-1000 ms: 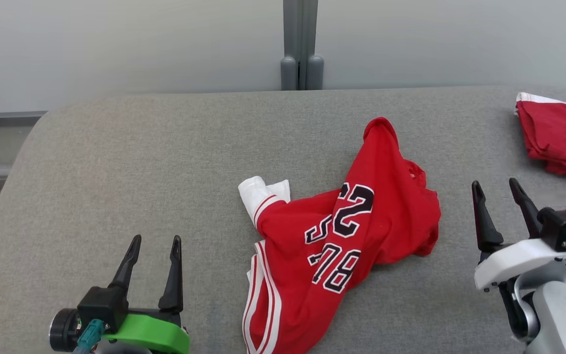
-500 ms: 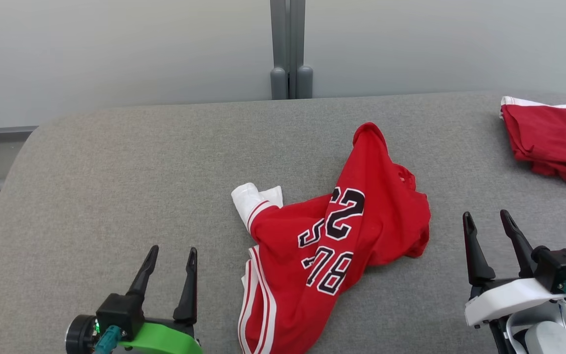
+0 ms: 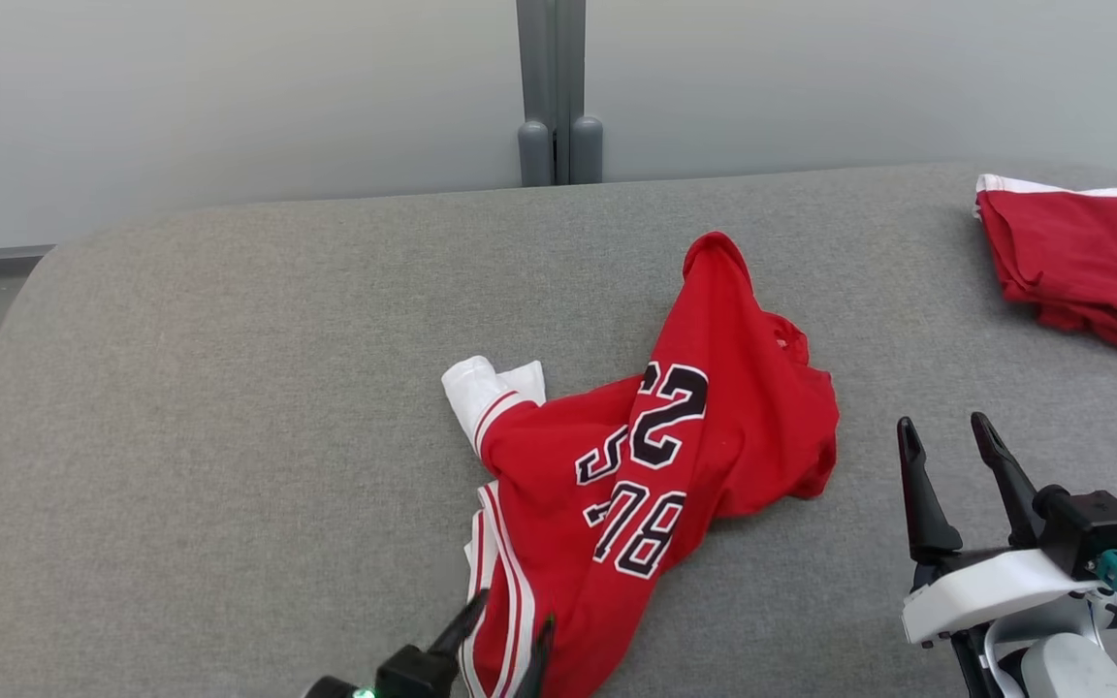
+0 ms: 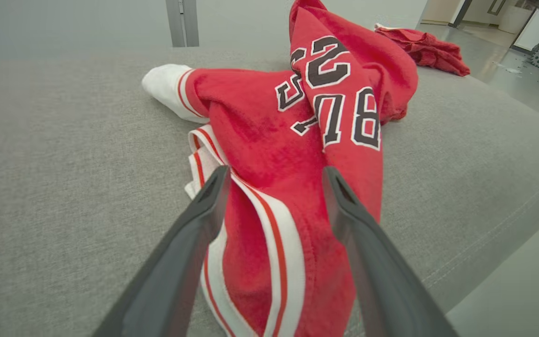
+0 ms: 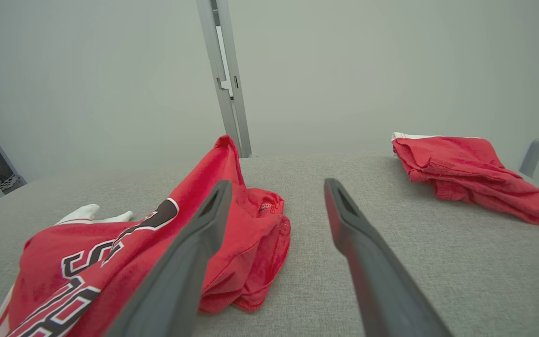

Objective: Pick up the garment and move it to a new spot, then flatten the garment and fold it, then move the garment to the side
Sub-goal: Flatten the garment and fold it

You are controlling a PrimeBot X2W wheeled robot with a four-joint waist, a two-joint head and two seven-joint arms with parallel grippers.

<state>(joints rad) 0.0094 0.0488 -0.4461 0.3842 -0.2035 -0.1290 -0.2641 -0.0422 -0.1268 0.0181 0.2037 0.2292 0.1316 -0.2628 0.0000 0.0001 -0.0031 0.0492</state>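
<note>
Crumpled red garment (image 3: pixel 655 465), black numerals, white trim, lies approx mid-way across a grey padded surface (image 3: pixel 229 388). Its striped hem (image 4: pixel 269 243) is the end nearest us. A second red garment (image 3: pixel 1072 252) sits well apart at the far right corner.

Step in hand, in our judgement: the first pick-up. To do it well we'd lower our left gripper (image 3: pixel 514 613) enough to take the hem's full thickness, not just the top layer. We'd close on the firm banded edge rather than loose folds. We'd bring our right gripper (image 3: pixel 942 425) onto the bunched right-hand part so the cloth lifts w/o dragging, and keep clear of the second red garment.

Our left gripper has its jaws fully apart, straddling the striped hem. In the left wrist view the cloth lies between the two fingers, nothing pinched yet; we can't tell if they touch the fabric. Our right gripper also has its jaws wide and holds nothing, near the garment's right side but apart from it.
</note>
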